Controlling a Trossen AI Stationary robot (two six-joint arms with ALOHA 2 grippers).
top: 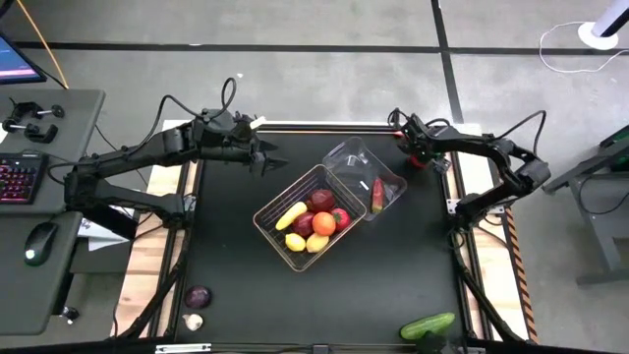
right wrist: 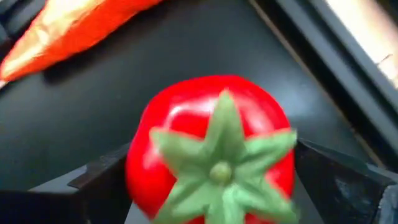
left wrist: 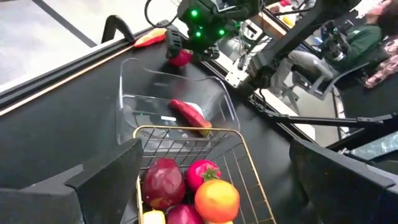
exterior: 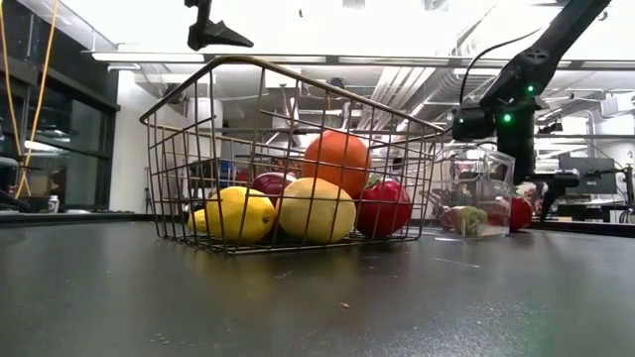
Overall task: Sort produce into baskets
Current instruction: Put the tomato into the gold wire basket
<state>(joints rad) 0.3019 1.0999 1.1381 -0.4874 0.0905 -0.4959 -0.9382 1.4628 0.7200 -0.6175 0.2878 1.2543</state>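
Note:
My right gripper (top: 419, 155) is at the table's far right corner, shut on a red tomato (right wrist: 211, 149) with a green star-shaped top. An orange carrot (right wrist: 68, 31) lies on the table just beyond it. The wire basket (top: 267, 224) at the table's middle holds lemons, an orange (top: 323, 223) and red fruits. The clear tub (top: 346, 157) touches its far right side and holds a long red piece with a green end (top: 377, 194). My left gripper (top: 273, 157) is open and empty, raised over the table to the far left of the baskets. My right gripper pinches the tomato's two round sides (right wrist: 140, 168) between its two fingers, with the green top facing the wrist camera. The fingers slant down from the table's right side. In the low view the tomato (exterior: 518, 213) sits at about table height; whether it is lifted clear, I cannot tell.
A purple onion (top: 198, 296) and a white garlic (top: 194, 321) lie near the front left edge. A green cucumber (top: 428, 325) lies at the front right edge. Bare black table lies in front of the baskets.

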